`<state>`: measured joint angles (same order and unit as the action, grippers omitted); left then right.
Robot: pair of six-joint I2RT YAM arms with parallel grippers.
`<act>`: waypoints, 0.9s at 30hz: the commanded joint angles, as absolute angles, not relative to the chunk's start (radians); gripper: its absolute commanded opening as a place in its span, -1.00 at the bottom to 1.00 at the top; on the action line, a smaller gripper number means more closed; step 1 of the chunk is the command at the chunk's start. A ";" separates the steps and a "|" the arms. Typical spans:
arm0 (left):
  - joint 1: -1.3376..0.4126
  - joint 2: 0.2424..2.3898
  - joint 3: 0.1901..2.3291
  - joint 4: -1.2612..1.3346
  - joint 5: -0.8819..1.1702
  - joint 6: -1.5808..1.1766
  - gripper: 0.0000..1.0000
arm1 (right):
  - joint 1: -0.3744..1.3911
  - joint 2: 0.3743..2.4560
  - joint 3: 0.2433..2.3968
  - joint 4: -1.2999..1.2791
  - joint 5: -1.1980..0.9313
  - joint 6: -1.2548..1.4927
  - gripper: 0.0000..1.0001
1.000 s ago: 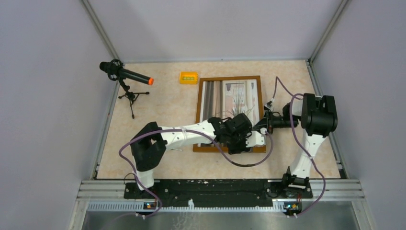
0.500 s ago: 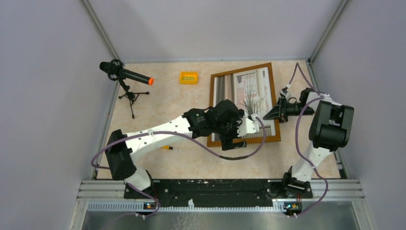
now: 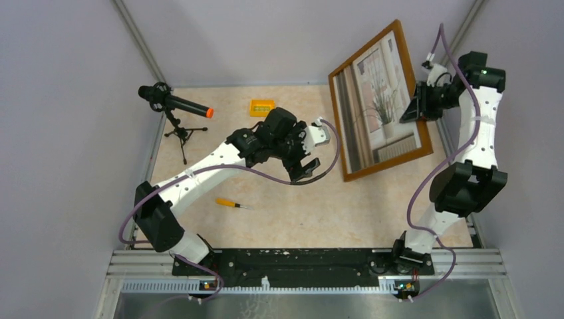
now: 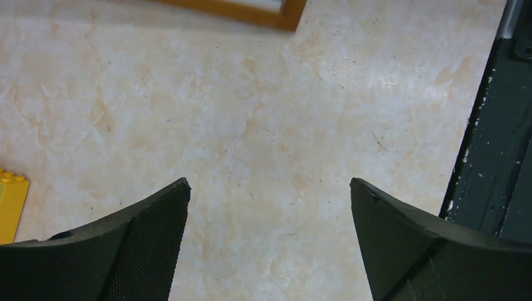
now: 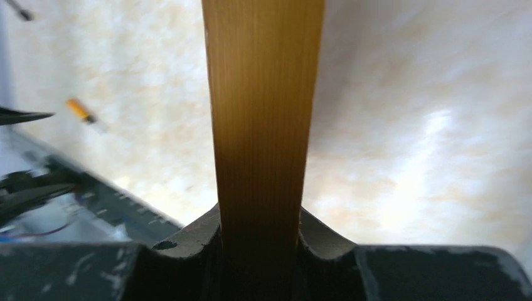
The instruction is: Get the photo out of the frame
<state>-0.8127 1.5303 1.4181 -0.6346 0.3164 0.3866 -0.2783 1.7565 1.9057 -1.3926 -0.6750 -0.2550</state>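
Across the left part of the table point(image 3: 299, 216) stand a black telescope point(image 3: 174, 103) with an orange tip on a small tripod, a yellow block point(image 3: 262, 107) near the far edge, and an orange-handled screwdriver point(image 3: 229, 203) lying alone toward the near side, all well apart from the frame point(image 3: 340, 123). Nothing lies between the left gripper point(image 3: 302, 166) and the frame's left rim; that gripper hangs over bare tabletop with its jaws spread wide and nothing between them, as the left wrist view shows. The tabletop is beige with a marbled pattern, closed in by plain grey walls point(image 3: 66, 133), with a black rail point(image 3: 299, 260) along the near edge where the arms are bolted. At the right rear the frame stands steeply tilted, its top corner up against the back wall's height and its lower corner down by the table; whether it touches there I cannot tell. The right gripper point(image 3: 414, 109) is clenched on the frame's right rim, the brown wood running straight up between its fingers point(image 5: 188, 241). The photo point(image 3: 376, 100) sits inside the frame, showing a spiky plant in a white pot.
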 commanded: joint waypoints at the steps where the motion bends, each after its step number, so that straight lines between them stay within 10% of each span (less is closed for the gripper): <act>1: -0.781 1.472 1.427 -0.620 0.376 0.334 0.97 | -0.293 1.793 2.247 -1.378 -0.465 -0.451 -1.00; 9: -0.704 1.463 1.462 -0.622 0.408 0.283 0.97 | -0.175 1.790 2.354 -1.330 -0.279 -0.576 -1.00; 27: -0.506 1.376 1.495 -0.646 0.530 0.173 0.97 | 0.449 1.210 1.093 -0.553 0.259 -0.778 -1.00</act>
<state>-0.5385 1.4364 1.4429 -0.6590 0.4732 0.2108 0.3786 1.3083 1.2774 -0.7818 0.2035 -0.7280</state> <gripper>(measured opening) 0.987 0.252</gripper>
